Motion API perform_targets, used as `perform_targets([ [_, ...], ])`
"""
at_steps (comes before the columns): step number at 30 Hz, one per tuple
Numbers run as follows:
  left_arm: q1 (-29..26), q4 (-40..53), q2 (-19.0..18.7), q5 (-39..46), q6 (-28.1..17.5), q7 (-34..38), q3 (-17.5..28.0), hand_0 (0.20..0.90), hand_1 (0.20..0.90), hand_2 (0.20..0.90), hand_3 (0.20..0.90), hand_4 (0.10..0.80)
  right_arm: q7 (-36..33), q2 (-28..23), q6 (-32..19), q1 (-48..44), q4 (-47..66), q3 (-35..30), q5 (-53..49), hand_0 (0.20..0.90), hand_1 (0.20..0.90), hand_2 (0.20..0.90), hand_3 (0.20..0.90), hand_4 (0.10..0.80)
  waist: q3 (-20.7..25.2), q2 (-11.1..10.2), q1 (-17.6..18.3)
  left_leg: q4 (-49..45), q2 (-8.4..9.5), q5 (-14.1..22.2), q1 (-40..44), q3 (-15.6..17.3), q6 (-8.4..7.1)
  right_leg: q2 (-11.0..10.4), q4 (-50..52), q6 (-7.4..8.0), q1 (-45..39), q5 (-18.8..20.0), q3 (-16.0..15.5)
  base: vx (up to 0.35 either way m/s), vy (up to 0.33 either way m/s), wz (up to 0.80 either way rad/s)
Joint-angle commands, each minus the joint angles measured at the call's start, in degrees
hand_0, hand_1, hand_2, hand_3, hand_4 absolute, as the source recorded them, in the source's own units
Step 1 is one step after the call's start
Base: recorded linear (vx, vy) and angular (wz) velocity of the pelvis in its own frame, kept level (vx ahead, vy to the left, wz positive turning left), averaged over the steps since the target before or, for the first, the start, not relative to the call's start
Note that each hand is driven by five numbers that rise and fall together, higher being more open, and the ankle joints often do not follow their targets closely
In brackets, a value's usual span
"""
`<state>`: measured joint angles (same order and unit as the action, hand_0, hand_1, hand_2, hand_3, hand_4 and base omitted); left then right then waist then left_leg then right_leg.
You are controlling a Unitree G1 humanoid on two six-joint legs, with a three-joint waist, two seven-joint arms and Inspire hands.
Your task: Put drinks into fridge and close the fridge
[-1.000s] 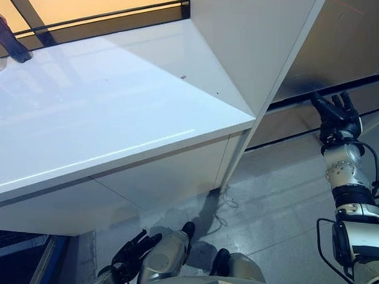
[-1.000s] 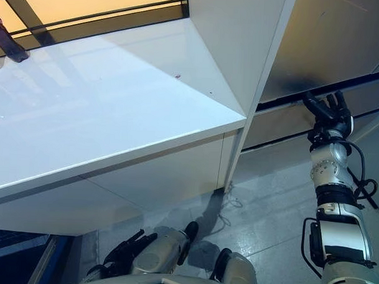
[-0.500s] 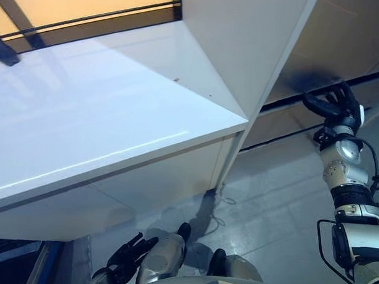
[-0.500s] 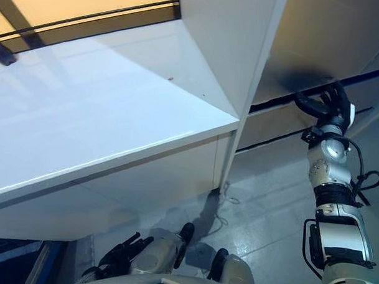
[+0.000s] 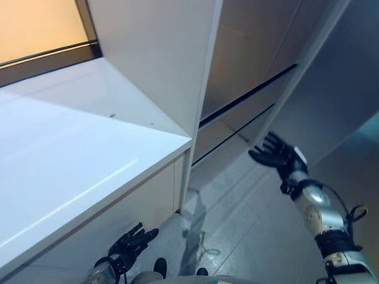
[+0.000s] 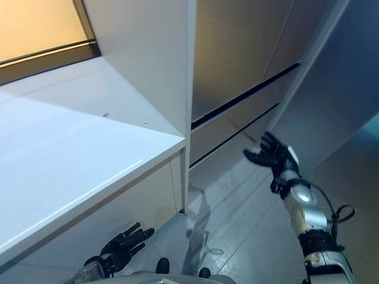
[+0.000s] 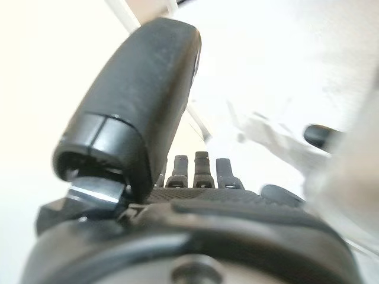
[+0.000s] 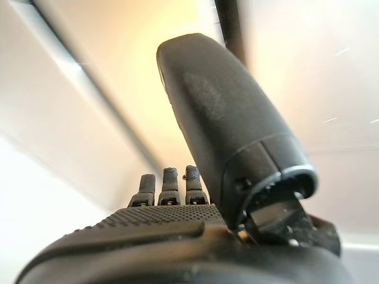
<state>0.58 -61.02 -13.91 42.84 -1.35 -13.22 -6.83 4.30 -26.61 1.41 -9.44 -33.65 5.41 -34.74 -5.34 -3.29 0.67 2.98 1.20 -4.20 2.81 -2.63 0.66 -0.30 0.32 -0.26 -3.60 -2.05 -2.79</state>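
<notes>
The grey steel fridge front (image 5: 255, 51) stands right of a white upright panel (image 5: 161, 54), with dark horizontal gaps (image 5: 247, 94) between its sections. My right hand (image 5: 277, 156) is open with fingers spread, held in the air just in front of the fridge's lower part, touching nothing. It holds nothing in the right wrist view (image 8: 177, 231), where its fingers are straight. My left hand (image 5: 130, 243) hangs low beside the white counter's base, open and empty. In the left wrist view (image 7: 189, 219) its fingers are also straight.
A glossy white counter (image 5: 64, 150) fills the left, with a dark-framed orange window (image 5: 32, 24) behind it. A large grey panel (image 5: 347, 85) rises on the right beside the fridge front. Grey tiled floor (image 5: 237, 212) lies below my right arm.
The camera has swung to the right. My right hand has left the fridge's dark gap and now hangs lower with fingers spread.
</notes>
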Motion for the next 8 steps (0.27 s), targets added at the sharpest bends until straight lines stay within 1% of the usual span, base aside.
perform_targets([
  [1,-0.3,-0.8,0.1,-2.0,-1.6,-0.1,0.0,0.9,0.9,0.9,0.9,0.8,3.3,2.6,-4.8,-1.0,-1.2,1.2,0.2,0.9,0.9,0.9,0.9,0.8,3.3,0.4,-0.6,-1.8,1.37,4.8,0.6,3.9,1.06,0.2,-2.7,1.07,0.5,4.5,1.3,-0.035,-0.03,-0.17],
  [3,-0.6,-1.9,0.2,-2.5,-1.5,0.1,0.2,0.9,0.9,0.9,0.9,0.8,3.5,4.9,-4.0,0.0,-5.9,1.3,-0.2,0.9,0.9,0.9,0.9,0.8,3.6,0.5,-0.5,-1.6,1.31,4.8,0.8,4.0,1.01,0.5,-3.0,0.98,0.2,4.5,1.2,-0.016,-0.025,-0.09],
  [5,-0.7,-2.5,0.2,-2.7,-1.7,0.0,0.2,0.9,0.9,0.9,0.9,0.8,3.8,5.4,-4.2,0.1,-7.6,1.3,0.0,0.9,0.9,0.9,0.9,0.8,3.6,0.6,-0.5,-1.6,1.29,4.8,0.9,4.1,1.02,0.5,-3.0,0.94,0.1,4.5,1.2,0.0,0.0,0.0],
  [6,-1.0,-5.3,0.2,-4.2,-2.3,-0.5,0.7,0.9,0.9,0.9,0.9,0.8,3.6,7.7,-4.2,0.9,-14.6,1.6,-0.6,0.9,0.9,0.9,0.9,0.8,3.8,0.8,-0.6,-1.3,1.22,4.9,1.3,4.1,1.07,0.8,-3.0,0.74,-0.2,4.0,1.1,0.0,0.0,0.0],
  [8,-0.9,-7.2,0.3,-4.9,-3.0,-0.6,0.9,0.9,0.9,0.9,0.9,0.8,3.5,9.8,-4.2,1.6,-21.0,1.2,-2.1,0.9,0.9,0.9,0.9,0.8,3.9,0.9,-0.7,-1.7,1.33,5.2,1.4,4.2,1.21,0.9,-2.7,0.61,-0.5,3.7,0.9,0.018,-0.009,0.0],
])
